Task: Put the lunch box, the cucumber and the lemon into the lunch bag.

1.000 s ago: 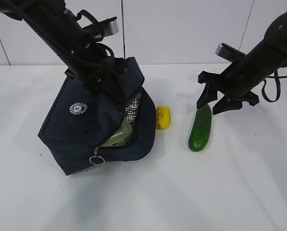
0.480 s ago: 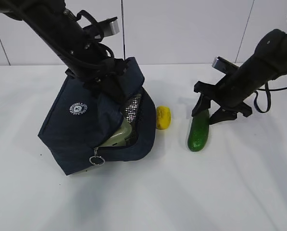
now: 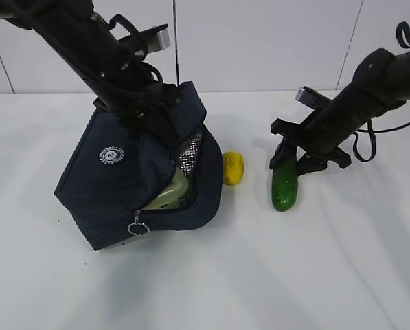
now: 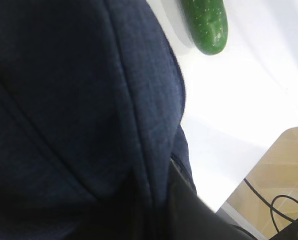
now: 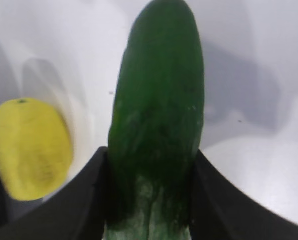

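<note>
The navy lunch bag [image 3: 115,185] stands tilted on the white table with its mouth open toward the right. My left gripper [image 3: 150,113] is shut on the fabric at its top edge, and that fabric [image 4: 79,100] fills the left wrist view. The pale green lid of the lunch box [image 3: 170,194] shows inside the bag's mouth. The yellow lemon [image 3: 233,168] lies just right of the bag. Further right lies the dark green cucumber [image 3: 285,184]. My right gripper [image 3: 290,157] straddles its far end, both black fingers [image 5: 84,200] pressed against the cucumber [image 5: 158,100], the lemon [image 5: 29,147] to its left.
The zipper's metal ring pull [image 3: 137,227] hangs at the bag's lower front. A white wall rises behind the table. The table's far edge, with floor and cables [image 4: 283,210] beyond it, shows in the left wrist view.
My right gripper has come down and to the left over the cucumber's far end, and its jaws have closed in onto it. The left arm and the bag have not moved.
</note>
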